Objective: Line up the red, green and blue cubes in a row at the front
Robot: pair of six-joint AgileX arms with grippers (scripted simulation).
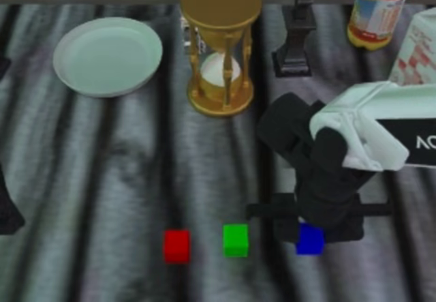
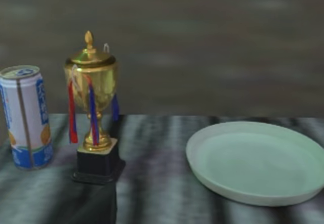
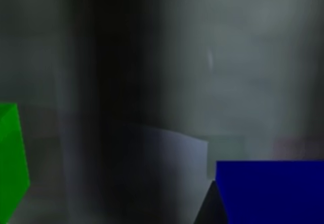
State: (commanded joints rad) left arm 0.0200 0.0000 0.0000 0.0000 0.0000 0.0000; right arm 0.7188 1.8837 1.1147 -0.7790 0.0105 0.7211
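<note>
Cubes sit in 1 front row: red cube [image 1: 176,245], green cube [image 1: 236,239], blue cube [image 1: 310,239] rightmost beneath my right gripper [image 1: 320,230], whose grip I cannot tell.

A table [image 1: 122,179] draped in grey cloth streaked with dark and pale folds fills the scene, seen from above. Along its far edge stand a pale green plate [image 1: 107,55], a gold hourglass [image 1: 221,46], a dark-based trophy [image 1: 298,33], an orange-labelled bottle [image 1: 378,9] and a carton [image 1: 419,53]. Behind, a blurred grey-brown wall [image 2: 202,42].
</note>
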